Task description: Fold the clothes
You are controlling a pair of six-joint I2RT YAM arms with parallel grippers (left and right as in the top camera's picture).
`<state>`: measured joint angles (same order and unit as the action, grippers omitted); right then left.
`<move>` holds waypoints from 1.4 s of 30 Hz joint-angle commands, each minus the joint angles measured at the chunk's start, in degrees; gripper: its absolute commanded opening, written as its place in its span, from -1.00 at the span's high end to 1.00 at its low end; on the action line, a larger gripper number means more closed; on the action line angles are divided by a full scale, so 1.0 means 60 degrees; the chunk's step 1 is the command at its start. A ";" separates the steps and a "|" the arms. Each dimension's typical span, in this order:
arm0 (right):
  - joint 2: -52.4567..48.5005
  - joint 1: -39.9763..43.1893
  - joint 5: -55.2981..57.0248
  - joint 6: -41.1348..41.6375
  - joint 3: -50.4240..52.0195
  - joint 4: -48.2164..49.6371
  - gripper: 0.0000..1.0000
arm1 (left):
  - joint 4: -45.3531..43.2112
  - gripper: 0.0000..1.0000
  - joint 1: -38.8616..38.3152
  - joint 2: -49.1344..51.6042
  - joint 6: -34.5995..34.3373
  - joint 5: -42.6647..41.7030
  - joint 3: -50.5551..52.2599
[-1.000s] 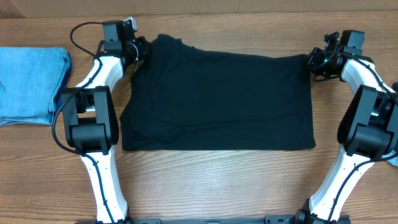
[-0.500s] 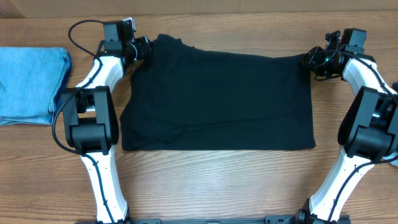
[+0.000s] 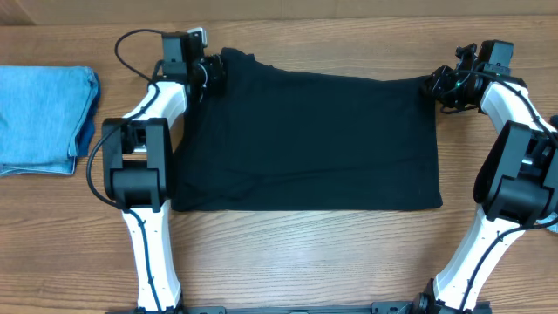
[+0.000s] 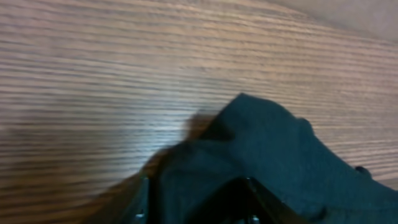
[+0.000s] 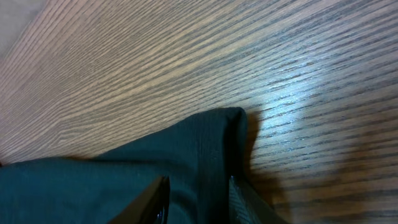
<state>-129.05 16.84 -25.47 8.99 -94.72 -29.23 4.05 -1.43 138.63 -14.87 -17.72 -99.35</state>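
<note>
Currently on desk: one black T-shirt, folded to a wide rectangle, lying flat at centre. Left jaws: partly parted, straddling its far-left corner, cloth bunched between them. Right jaws: narrowly parted over its far-right corner, hem lying between them. One light blue denim garment, folded, at desk's left edge, well apart from the shirt.

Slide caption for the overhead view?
Black T-shirt spread on the table, jaws of the left gripper and right gripper open at its far corners.
</note>
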 commanded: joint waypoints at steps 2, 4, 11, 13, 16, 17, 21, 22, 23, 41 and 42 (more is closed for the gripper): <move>0.0437 0.0033 -0.0025 -0.0015 -0.0047 0.0026 0.32 | -0.0025 0.26 -0.0018 0.0259 0.0011 -0.0182 -0.0113; 0.0437 0.0033 -0.0025 -0.0015 -0.0047 0.0026 0.32 | -0.0106 0.38 -0.0018 0.0259 0.0011 -0.0229 -0.0113; 0.0437 0.0036 -0.0025 -0.0015 -0.0047 0.0026 0.32 | -0.0138 0.92 0.0047 0.0171 -0.0098 -0.0266 -0.0160; 0.0437 0.0036 -0.0022 -0.0022 -0.0047 -0.0007 0.32 | -0.0106 0.92 0.0095 0.0025 -0.0095 -0.0408 -0.0160; 0.0437 0.0036 -0.0022 -0.0058 -0.0047 -0.0106 0.35 | 0.0178 0.92 0.0204 -0.0302 -0.0058 -0.0455 -0.0160; 0.0437 0.0036 -0.0025 -0.0055 -0.0047 -0.0168 0.40 | 0.0328 0.92 0.0248 -0.0441 0.0004 -0.0455 -0.0160; 0.0437 0.0036 -0.0029 -0.0058 -0.0047 -0.0375 0.53 | 0.1031 0.92 0.0426 -0.1016 0.0412 -0.0459 -0.0160; 0.0437 0.0036 -0.0055 -0.0058 -0.0047 -0.0448 0.58 | 0.1297 0.92 0.0455 -0.1191 0.0543 -0.0463 -0.0160; 0.0441 0.0033 -0.0066 -0.0055 -0.0047 -0.0517 0.59 | 0.1508 0.92 0.0470 -0.1333 0.0678 -0.0466 -0.0160; 0.0874 0.0033 -0.0710 -0.0087 -0.0047 -0.1067 0.92 | 0.3355 0.92 0.0474 -0.2062 0.1275 -0.0484 -0.0160; 0.0874 0.0033 -0.0736 -0.0087 -0.0047 -0.0980 0.90 | 0.3344 0.92 0.0474 -0.2062 0.1275 -0.0484 -0.0160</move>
<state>-126.39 16.84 -27.38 8.95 -94.72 -36.14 24.25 1.17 127.72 -8.73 -20.18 -99.48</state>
